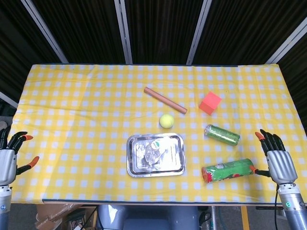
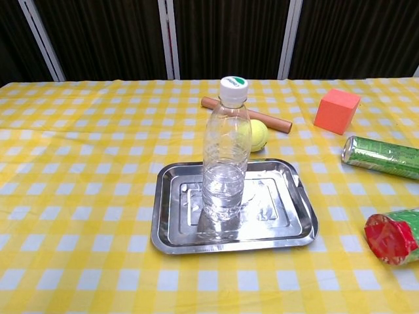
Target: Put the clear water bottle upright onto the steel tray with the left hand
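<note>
The clear water bottle (image 2: 226, 157) with a white cap stands upright on the steel tray (image 2: 288, 226); from above the bottle (image 1: 153, 150) shows in the middle of the tray (image 1: 177, 165). Nothing touches it. My left hand (image 1: 8, 158) hangs off the table's left edge, far from the tray, fingers spread and holding nothing. My right hand (image 1: 275, 160) is at the table's right front edge, fingers apart and empty. Neither hand shows in the chest view.
A tennis ball (image 1: 166, 120) lies just behind the tray, a wooden rod (image 1: 165, 100) further back. A red cube (image 1: 210, 102), a green can (image 1: 222, 134) and a green crisp tube (image 1: 228, 170) lie on the right.
</note>
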Controlling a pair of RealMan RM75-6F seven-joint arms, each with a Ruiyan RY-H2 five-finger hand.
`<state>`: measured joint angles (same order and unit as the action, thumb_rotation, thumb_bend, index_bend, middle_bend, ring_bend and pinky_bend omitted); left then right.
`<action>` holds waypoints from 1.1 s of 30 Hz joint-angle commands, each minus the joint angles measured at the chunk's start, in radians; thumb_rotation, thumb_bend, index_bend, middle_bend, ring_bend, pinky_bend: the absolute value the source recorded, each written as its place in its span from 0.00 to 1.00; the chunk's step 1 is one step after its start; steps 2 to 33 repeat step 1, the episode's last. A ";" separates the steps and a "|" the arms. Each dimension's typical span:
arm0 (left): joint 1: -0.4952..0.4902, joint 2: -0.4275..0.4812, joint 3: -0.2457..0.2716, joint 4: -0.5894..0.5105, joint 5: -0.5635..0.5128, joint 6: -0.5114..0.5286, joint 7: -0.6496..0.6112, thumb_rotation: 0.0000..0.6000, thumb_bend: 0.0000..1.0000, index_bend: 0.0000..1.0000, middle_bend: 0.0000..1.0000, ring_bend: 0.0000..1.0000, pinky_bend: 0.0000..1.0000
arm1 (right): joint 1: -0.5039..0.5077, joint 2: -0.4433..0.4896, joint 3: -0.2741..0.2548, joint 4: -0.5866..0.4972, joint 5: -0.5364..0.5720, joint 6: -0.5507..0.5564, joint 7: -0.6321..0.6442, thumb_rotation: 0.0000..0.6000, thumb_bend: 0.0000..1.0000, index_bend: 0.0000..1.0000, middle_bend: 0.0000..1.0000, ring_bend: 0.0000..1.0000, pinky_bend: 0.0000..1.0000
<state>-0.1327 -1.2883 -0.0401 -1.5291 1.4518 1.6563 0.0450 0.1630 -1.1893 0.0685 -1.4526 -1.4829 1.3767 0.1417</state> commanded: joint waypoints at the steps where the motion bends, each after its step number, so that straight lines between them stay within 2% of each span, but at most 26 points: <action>1: 0.006 -0.002 -0.001 0.009 -0.003 -0.019 -0.020 1.00 0.20 0.32 0.23 0.00 0.02 | 0.001 -0.001 0.000 0.002 0.007 -0.008 -0.004 1.00 0.05 0.01 0.00 0.00 0.00; 33: 0.006 -0.002 -0.001 0.009 -0.003 -0.019 -0.020 1.00 0.20 0.32 0.23 0.00 0.02 | 0.001 -0.001 0.000 0.002 0.007 -0.008 -0.004 1.00 0.05 0.01 0.00 0.00 0.00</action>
